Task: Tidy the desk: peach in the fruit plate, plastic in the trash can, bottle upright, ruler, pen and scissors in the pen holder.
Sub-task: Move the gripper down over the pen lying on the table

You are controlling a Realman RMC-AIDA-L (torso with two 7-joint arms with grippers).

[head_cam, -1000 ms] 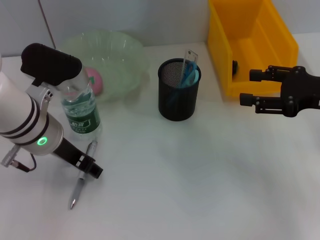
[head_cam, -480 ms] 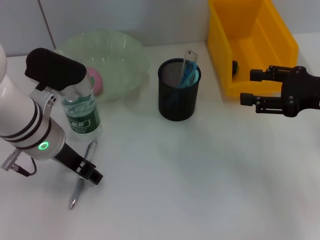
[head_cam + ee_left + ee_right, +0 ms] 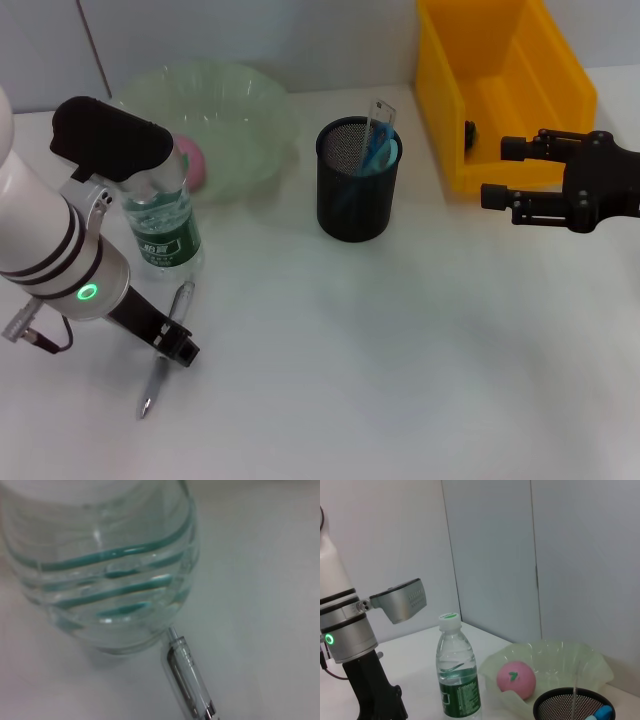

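Observation:
A clear pen lies on the white desk beside the upright water bottle. My left gripper is down over the pen's middle, open, one finger on each side of it. The left wrist view shows the pen touching the base of the bottle. A pink peach rests in the green fruit plate. The black mesh pen holder contains the ruler and blue-handled scissors. My right gripper hovers open beside the yellow trash can. The plastic is out of view.
The yellow trash can stands at the back right, close to my right gripper. The right wrist view takes in the bottle, the peach, the plate and the pen holder rim. A wall runs behind the desk.
My left arm shifted a little, and its gripper slid slightly down along the pen towards the desk's front. The pen and the right arm stayed put.

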